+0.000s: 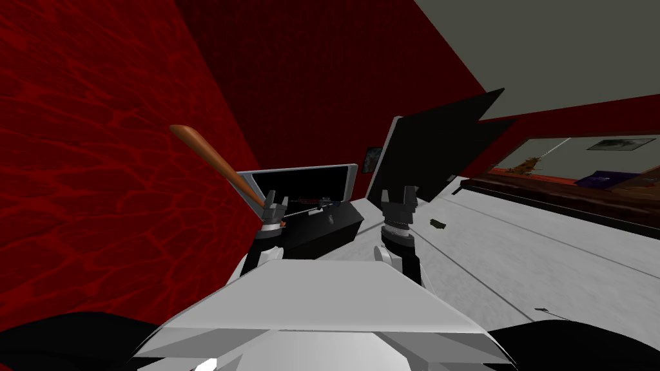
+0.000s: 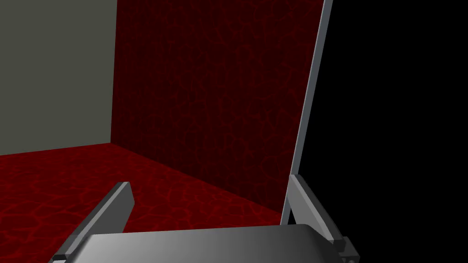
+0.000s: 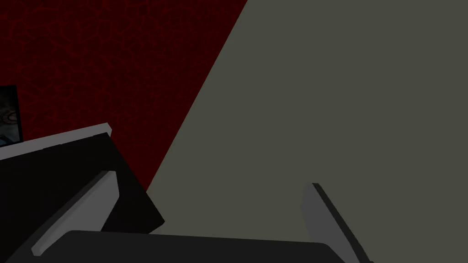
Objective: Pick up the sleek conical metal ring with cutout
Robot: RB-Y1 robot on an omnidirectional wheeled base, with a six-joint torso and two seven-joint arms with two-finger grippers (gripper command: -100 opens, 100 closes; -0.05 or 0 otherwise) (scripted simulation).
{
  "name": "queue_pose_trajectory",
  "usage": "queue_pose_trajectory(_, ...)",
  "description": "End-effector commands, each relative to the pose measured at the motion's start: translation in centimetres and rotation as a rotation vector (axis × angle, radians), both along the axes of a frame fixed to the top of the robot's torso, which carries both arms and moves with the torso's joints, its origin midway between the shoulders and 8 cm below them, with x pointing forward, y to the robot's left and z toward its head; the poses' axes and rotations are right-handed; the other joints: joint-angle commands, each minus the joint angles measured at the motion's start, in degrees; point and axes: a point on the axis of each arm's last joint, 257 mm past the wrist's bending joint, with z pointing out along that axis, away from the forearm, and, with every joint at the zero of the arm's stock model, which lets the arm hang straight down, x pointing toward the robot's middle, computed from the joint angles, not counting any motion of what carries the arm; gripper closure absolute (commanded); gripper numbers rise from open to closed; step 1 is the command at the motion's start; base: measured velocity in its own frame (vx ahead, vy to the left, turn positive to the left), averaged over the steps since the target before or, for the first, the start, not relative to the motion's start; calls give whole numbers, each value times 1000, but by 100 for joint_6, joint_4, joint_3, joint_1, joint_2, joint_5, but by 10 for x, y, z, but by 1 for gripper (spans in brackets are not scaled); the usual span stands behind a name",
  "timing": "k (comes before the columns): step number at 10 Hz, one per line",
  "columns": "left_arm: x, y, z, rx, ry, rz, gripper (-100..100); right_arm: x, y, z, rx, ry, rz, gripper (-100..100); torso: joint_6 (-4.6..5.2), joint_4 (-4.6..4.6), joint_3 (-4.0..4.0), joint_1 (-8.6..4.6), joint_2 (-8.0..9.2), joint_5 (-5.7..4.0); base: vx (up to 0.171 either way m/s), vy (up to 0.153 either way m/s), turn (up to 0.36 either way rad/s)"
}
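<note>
Head view: left gripper [image 1: 277, 201] sits just left of frame centre and right gripper [image 1: 397, 195] just right of centre. Both are raised above the chest tip, well apart from each other.

Left gripper [image 2: 215, 201]: fingers [image 2: 116, 203] spread, nothing between them. Beyond them are a red veined wall [image 2: 205, 91] and a grey strip [image 2: 311, 91] edging a black area.

Right gripper [image 3: 205, 205]: fingers [image 3: 93, 201] also spread and empty. A black slab with a light rim [image 3: 68, 137] lies behind one finger.

Small dark piece [image 1: 438, 223] lies on the white surface [image 1: 515, 257], right of centre. It is near the right gripper, to its right and slightly lower in frame, and not touching it. It is too small to tell whether it is the ring.

Black box [image 1: 329, 232] sits centre frame between the two grippers, closer to the left one, with a grey-rimmed black panel [image 1: 303, 177] standing behind it. Thin grey and red bits [image 1: 316, 203] show at the box top, too small to identify.

Brown wooden club [image 1: 213, 161] slants from the upper left down to the left gripper. Cannot tell if they touch.

A second dark speck [image 1: 544, 311] lies on the white surface at lower right, well apart from both grippers.
</note>
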Motion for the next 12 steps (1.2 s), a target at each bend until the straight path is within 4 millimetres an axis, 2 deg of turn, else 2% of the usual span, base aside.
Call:
queue_pose_trajectory(1,3,-5,-8,16,19,-24,-100,0,0,0,0,0,0,0,0,0,0,0,0,0,-16,-58,5)
queue_pose_trajectory(5,14,-18,-35,49,85,-89,-100,0,0,0,0,0,0,0,0,6,17,-53,31,-12,-68,-132,8)
queue_pose_trajectory(10,28,-33,-96,105,226,-183,-100,0,0,0,0,0,0,0,1,5,13,-76,22,-18,-58,-193,-13)
queue_pose_trajectory(11,28,-32,-99,105,232,-182,-100,0,0,0,0,0,0,0,1,6,17,-72,29,-17,1,-72,-120)
queue_pose_trajectory(12,30,-34,-116,119,272,-198,-100,0,0,0,0,0,0,0,0,3,6,-38,10,-10,-1,-110,-28)
